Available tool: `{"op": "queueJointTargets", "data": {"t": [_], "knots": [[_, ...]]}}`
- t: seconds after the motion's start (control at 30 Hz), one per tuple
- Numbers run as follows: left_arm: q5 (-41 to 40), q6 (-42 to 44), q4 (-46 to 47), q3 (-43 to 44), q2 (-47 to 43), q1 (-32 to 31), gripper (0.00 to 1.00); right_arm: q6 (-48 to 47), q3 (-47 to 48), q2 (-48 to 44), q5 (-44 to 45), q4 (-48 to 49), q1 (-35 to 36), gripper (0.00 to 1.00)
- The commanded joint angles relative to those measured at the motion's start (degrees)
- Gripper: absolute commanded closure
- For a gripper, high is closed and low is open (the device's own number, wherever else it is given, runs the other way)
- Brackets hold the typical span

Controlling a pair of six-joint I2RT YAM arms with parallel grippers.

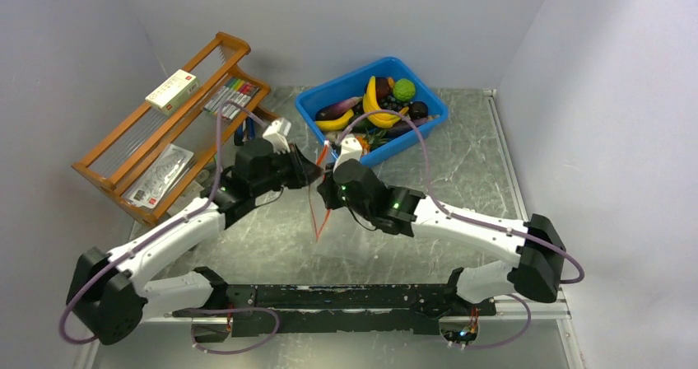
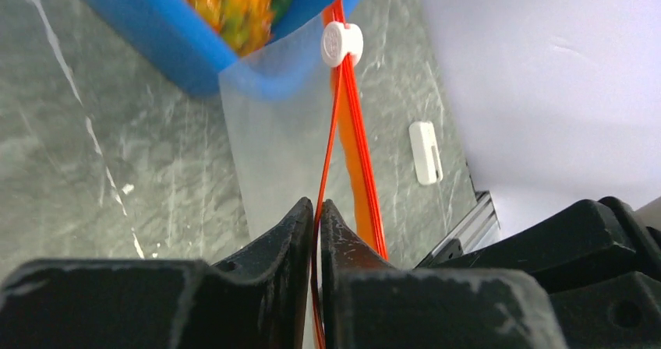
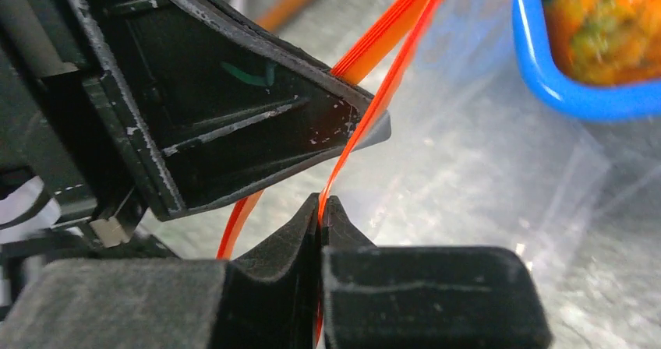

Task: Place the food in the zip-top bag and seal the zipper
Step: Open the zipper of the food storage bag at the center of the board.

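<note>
The clear zip-top bag (image 2: 273, 146) hangs between my two grippers over the table, in front of the blue bin. Its red-orange zipper (image 1: 316, 212) is parted into two strips, with a white slider (image 2: 341, 44) at the far end. My left gripper (image 2: 316, 209) is slightly open around one strip (image 2: 334, 131). My right gripper (image 3: 320, 206) is shut on the other strip (image 3: 366, 123), close beside the left gripper (image 3: 234, 123). The food lies in the blue bin (image 1: 325, 97): a yellow banana bunch (image 1: 374, 105), a bumpy green ball (image 1: 403, 89), dark pieces. No food shows inside the bag.
A wooden rack (image 1: 123, 151) with boxes and packets stands at the back left. The blue bin's corner (image 2: 156, 22) sits just beyond the bag. A small white piece (image 2: 425, 153) lies on the table near the metal edge rail. Grey walls close in three sides.
</note>
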Motion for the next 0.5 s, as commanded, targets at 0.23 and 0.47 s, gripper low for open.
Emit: {"op": "queueJointTargets", "data": {"t": [0.23, 0.47], "knots": [[-9.10, 11.68, -32.12, 18.25, -2.71, -0.29, 0.83, -2.20, 1.34, -2.60, -0.71, 6.36, -0.16, 1.00], [-13.19, 13.60, -37.25, 19.93, 0.74, -0.29, 0.83, -3.03, 0.67, -3.97, 5.12, 3.30, -0.13, 1.00]]}}
